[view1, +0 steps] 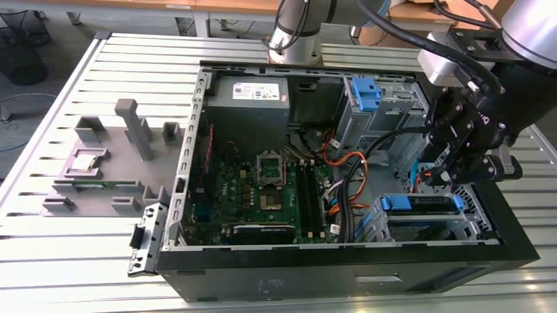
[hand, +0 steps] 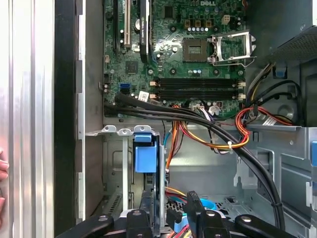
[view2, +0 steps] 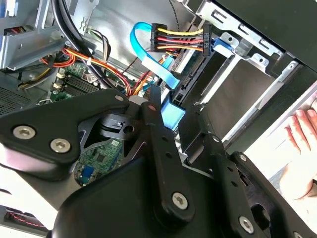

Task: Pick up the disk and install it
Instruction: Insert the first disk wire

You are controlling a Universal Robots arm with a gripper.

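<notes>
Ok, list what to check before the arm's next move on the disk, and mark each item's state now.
1. The disk in the drive cage: ok in the exterior view; whether it is fully seated, cannot tell.
2. The gripper at the disk: ok, it sits by the blue tab in the first wrist view.
3. The gripper holding the disk: cannot tell.
4. Cables clear of the gripper: not ok, the blue data cable runs close beside it.
5. People clear: not ok, a hand is beside the case.
</notes>
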